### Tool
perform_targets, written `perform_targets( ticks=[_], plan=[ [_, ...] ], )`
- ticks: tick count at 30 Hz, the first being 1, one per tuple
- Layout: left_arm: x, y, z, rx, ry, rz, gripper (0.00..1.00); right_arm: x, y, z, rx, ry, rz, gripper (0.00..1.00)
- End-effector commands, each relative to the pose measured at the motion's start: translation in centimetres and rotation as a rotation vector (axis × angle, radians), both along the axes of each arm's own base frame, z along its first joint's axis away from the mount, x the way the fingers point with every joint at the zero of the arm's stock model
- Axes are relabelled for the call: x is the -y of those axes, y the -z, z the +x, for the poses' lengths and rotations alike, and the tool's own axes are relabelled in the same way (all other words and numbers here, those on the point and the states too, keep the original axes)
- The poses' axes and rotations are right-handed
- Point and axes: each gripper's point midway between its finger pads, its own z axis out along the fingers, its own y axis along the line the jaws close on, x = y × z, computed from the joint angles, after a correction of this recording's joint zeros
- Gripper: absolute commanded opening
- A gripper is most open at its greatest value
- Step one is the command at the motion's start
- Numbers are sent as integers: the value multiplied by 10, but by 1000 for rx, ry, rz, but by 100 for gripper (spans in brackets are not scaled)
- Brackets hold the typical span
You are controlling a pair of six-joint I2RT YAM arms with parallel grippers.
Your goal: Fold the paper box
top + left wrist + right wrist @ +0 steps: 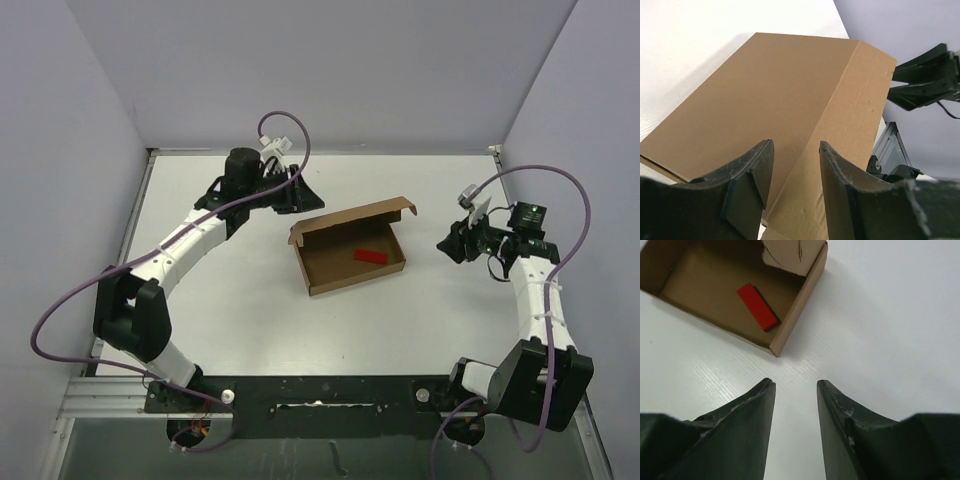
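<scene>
Box: paper box (330,264) at centre of table (235,300), open, lid flap (355,216) raised along its 12 o'clock edge, red block (371,256) inside | Left gripper (302,196): 11 o'clock of box, near flap, jaws parted, empty | Right gripper (447,243): 3 o'clock, apart from box, jaws parted, empty | Risk: with 0 bracing, a push on the flap likely slides the box toward 5 o'clock; flap may buckle off its crease.

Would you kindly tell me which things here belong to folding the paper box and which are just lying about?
Belonging to the job:
- paper box, lid flap up
- left gripper, open, holding nothing
- right gripper, open, holding nothing

Just lying about:
- red block, flat on the floor inside the box
</scene>
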Motion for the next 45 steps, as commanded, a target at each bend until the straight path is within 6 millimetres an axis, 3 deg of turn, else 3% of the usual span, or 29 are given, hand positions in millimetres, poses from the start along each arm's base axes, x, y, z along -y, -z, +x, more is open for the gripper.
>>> perform_targets(
  ticks=[1, 8, 11, 16, 19, 24, 28, 45],
  plan=[
    [7, -9, 5, 50, 36, -34, 40, -17, -52, 0, 63, -103, 84, 40],
    [9, 0, 4, 29, 57, -18, 39, -31, -110, 19, 30, -138, 202, 39],
    [9, 6, 1, 16, 63, -11, 39, -49, -130, 30, 11, -177, 210, 36],
    [9, 19, -3, -15, 73, -3, 37, -91, -140, 54, -33, -251, 180, 35],
    [10, 25, -6, -33, 81, 3, 37, -111, -134, 71, -78, -278, 160, 32],
    [9, 34, -10, -54, 85, 14, 37, -128, -96, 82, -198, -314, 78, 28],
    [8, 38, -12, -66, 85, 15, 36, -131, -71, 71, -262, -346, 29, 25],
    [14, 75, -39, -161, 106, 51, 36, -123, -10, 28, -404, -381, 0, 22]
  ],
)
